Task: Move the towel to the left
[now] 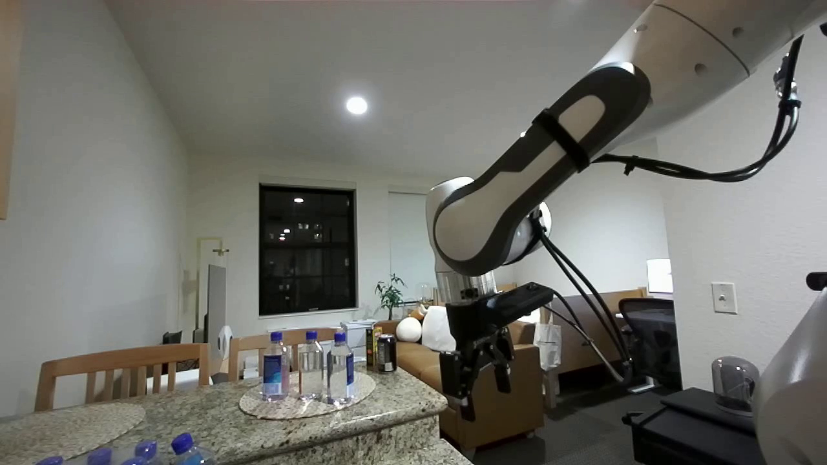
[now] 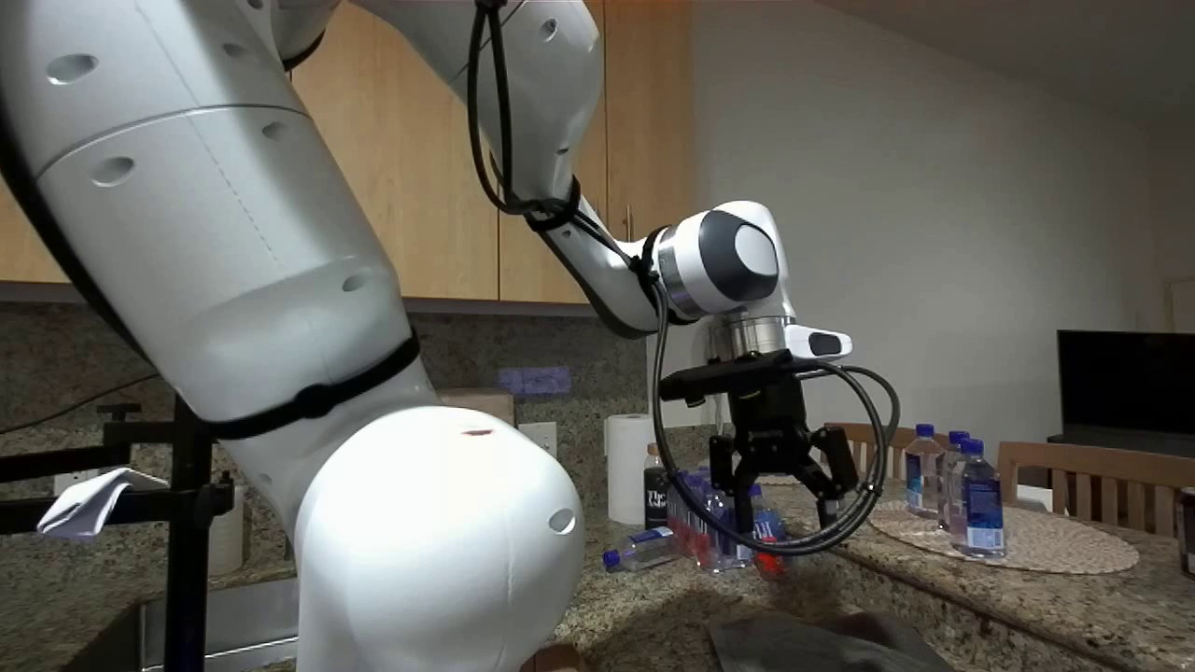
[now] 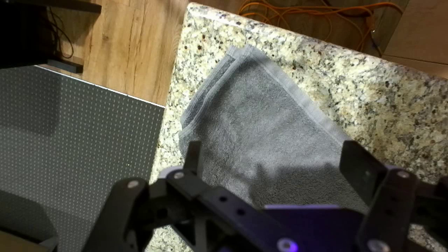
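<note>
Wrist view: my tool (image 3: 273, 153) hangs spread wide, gripping nothing, over a folded gray towel (image 3: 259, 115) on the speckled granite tabletop (image 3: 381, 101). The cloth's hem at 10 o'clock lies near the tabletop's rim; a push that way, I judge, could send it over toward the dotted flooring (image 3: 80, 140) at 9. Pinching just the upper layer might unfold it, and too deep a descent could jam the tool against granite. Whose left is meant is unclear, so a wrong-way carry is possible.

In an exterior view, three bottles (image 1: 311, 371) stand upright on a round woven mat (image 1: 297, 411) at 7 o'clock, with a black window (image 1: 307, 252) at 9 and a tan sofa (image 1: 526, 387) at 5; the towel is out of frame.

In an exterior view, a cable (image 2: 873, 485) loops beside the tool, in line with massed bottles (image 2: 695, 523); I cannot tell the depth between, but a wide swing might snag some. The towel shows at 5 o'clock, well below the tool. Wooden cabinets (image 2: 401, 187) fill 10 to 12, a dark screen (image 2: 1125, 392) 3.
</note>
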Controlling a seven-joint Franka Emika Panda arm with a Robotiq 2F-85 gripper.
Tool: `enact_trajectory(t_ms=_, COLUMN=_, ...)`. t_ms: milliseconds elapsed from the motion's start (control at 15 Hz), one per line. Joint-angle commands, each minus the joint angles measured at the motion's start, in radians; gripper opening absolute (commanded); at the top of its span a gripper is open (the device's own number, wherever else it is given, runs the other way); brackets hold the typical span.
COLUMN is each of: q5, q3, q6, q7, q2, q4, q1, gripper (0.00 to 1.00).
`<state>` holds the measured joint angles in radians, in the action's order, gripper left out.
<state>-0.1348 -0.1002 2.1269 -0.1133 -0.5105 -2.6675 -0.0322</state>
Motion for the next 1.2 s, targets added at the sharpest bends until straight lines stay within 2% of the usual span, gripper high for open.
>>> enact_trajectory(t_ms=0, q5=-0.006, q3=0.011, q6=-0.003, q7=-0.005, q2=0.000, q4=0.001, q1=0.011, gripper=1.00)
enact_trajectory(t_ms=400, q5=0.011, q3=0.016, q6=-0.013, q7=-0.010, q2=0.000, q4=0.002, q1=0.015, gripper=1.00)
enact_trajectory(t_ms=467, q5=0.034, q3=-0.037, q6=-0.185, q7=-0.054, q2=-0.037, q4=0.132, q1=0.049, gripper=1.00)
enact_trajectory(t_ms=533, q5=0.041, q3=-0.039, q6=-0.218, q7=-0.051, q2=-0.033, q4=0.154, q1=0.057, gripper=1.00)
enact_trajectory(t_ms=667, q5=0.031, q3=-0.062, q6=-0.301, q7=-0.090, q2=0.015, q4=0.301, q1=0.067, gripper=1.00)
enact_trajectory(t_ms=867, q5=-0.011, q3=-0.108, q6=-0.362, q7=-0.163, q2=0.115, q4=0.509, q1=0.061, gripper=1.00)
enact_trajectory(t_ms=933, q5=-0.024, q3=-0.121, q6=-0.378, q7=-0.184, q2=0.139, q4=0.554, q1=0.060, gripper=1.00)
enact_trajectory(t_ms=1000, q5=0.000, q3=-0.089, q6=-0.335, q7=-0.133, q2=0.048, q4=0.451, q1=0.080, gripper=1.00)
enact_trajectory(t_ms=1133, q5=-0.005, q3=-0.100, q6=-0.355, q7=-0.155, q2=0.101, q4=0.524, q1=0.082, gripper=1.00)
